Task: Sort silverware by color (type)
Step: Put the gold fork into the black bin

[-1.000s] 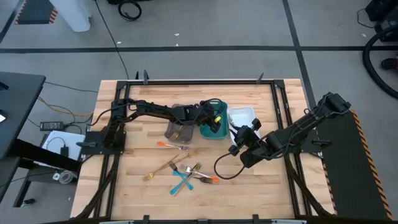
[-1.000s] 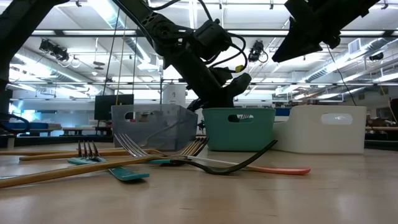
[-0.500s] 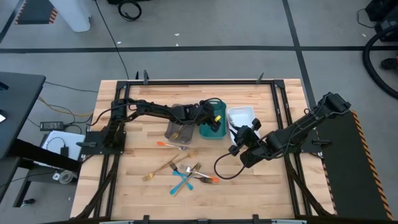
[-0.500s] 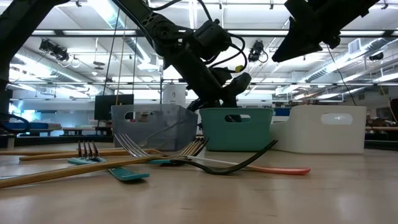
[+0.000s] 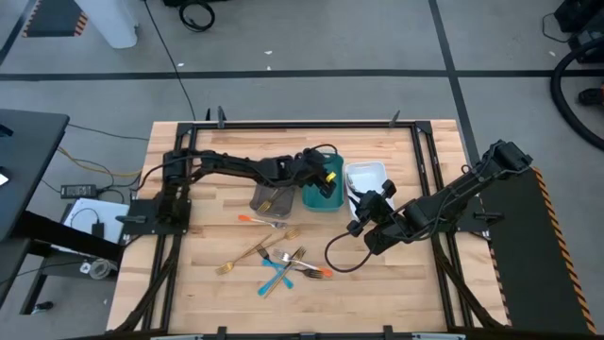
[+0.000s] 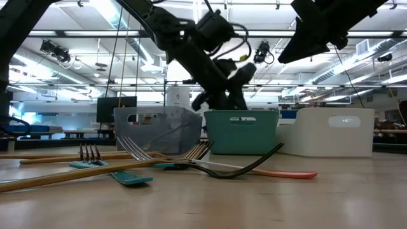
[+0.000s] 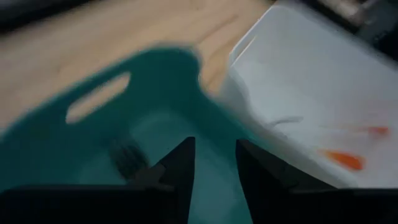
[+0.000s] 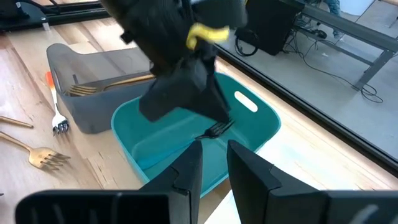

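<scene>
Here your left gripper (image 5: 324, 179) hangs over the teal plastic tray (image 5: 322, 199), its jaws parted with nothing between them, and a dark fork (image 8: 214, 129) lies inside that tray right below. The drop looks finished, so lift straight up and clear the tray's rim before you swing away. The grey-brown tray (image 5: 267, 198) just beside it holds a gold fork (image 8: 109, 86); the white tray (image 5: 366, 177) on the other side holds orange-handled pieces (image 7: 345, 158). The unsorted silverware pile (image 5: 281, 260) lies near the front of the wooden table (image 5: 217, 227): gold forks, blue-handled pieces and one orange-handled fork, crossed over each other. Pick a piece lying on top and grip its handle. Your right gripper (image 5: 362, 225) waits in front of the white tray, its jaws a narrow gap apart and empty.
</scene>
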`<state>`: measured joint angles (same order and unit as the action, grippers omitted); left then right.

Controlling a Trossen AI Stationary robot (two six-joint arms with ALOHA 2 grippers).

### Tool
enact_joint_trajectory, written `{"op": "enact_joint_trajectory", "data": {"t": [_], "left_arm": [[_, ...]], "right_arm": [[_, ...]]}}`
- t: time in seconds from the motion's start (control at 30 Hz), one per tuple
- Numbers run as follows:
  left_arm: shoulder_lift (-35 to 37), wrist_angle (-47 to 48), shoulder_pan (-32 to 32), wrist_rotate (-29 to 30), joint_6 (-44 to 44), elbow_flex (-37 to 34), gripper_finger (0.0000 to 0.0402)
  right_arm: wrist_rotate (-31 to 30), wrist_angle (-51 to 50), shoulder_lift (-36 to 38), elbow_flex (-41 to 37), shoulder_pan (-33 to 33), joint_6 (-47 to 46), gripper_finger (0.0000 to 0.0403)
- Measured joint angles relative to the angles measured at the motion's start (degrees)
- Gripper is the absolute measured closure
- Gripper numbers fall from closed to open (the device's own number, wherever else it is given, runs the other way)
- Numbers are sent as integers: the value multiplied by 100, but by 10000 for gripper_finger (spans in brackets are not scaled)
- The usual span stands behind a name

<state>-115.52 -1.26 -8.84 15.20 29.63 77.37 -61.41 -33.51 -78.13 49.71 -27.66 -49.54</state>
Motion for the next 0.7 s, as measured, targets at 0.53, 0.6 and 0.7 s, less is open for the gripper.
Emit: {"op": "enact_joint_trajectory", "data": {"t": [0.53,0.6,0.7], "left_arm": [[1319,2086,435,18,-1532,-1,276],[1480,2219,536,15,-1669,2,276],[1689,2447,677,12,-1836,2,276]], "right_arm": [[-263,67,-1,0,-188,67,320],[-304,93,0,0,-185,86,320],[-306,129,0,2,-186,131,320]]}}
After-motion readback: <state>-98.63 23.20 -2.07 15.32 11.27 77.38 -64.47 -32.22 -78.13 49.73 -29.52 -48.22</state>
